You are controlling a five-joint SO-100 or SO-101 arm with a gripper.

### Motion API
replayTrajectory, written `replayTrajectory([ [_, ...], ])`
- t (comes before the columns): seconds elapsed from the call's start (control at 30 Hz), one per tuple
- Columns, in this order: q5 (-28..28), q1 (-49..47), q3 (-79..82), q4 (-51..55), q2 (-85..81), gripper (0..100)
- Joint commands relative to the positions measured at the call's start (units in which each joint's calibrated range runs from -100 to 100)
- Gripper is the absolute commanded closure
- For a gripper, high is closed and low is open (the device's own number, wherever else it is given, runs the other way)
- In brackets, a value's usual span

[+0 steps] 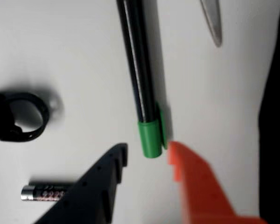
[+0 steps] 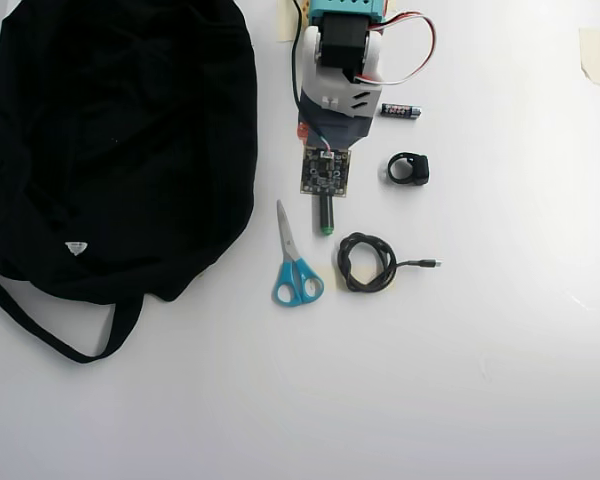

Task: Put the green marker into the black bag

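Note:
The green marker (image 1: 139,70) lies on the white table, black barrel running up the wrist view, green cap (image 1: 150,138) at its near end. My gripper (image 1: 148,146) is open, with the black finger (image 1: 105,175) left of the cap and the orange finger (image 1: 196,179) right of it, neither touching it. In the overhead view the marker's small green end (image 2: 325,228) sticks out below the arm's wrist camera board (image 2: 326,170), which hides the fingers. The black bag (image 2: 120,140) lies left of the arm, with its white tag (image 2: 75,247); its edge shows at the wrist view's right (image 1: 276,116).
Blue-handled scissors (image 2: 295,265) lie between bag and marker, blade tip in the wrist view (image 1: 213,23). A black ring-shaped clip (image 2: 408,168) (image 1: 19,116), a small battery (image 2: 401,110) (image 1: 44,192) and a coiled black cable (image 2: 368,262) lie right of the marker.

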Motion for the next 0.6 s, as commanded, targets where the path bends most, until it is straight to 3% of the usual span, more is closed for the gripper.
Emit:
replayTrajectory([
  [0.0,0.26,-1.52,1.01,-1.34,-0.29,79],
  [0.27,1.31,-1.82,4.16,-5.30,-0.29,71],
  [0.57,1.31,-3.62,4.07,-6.94,6.35,70],
])
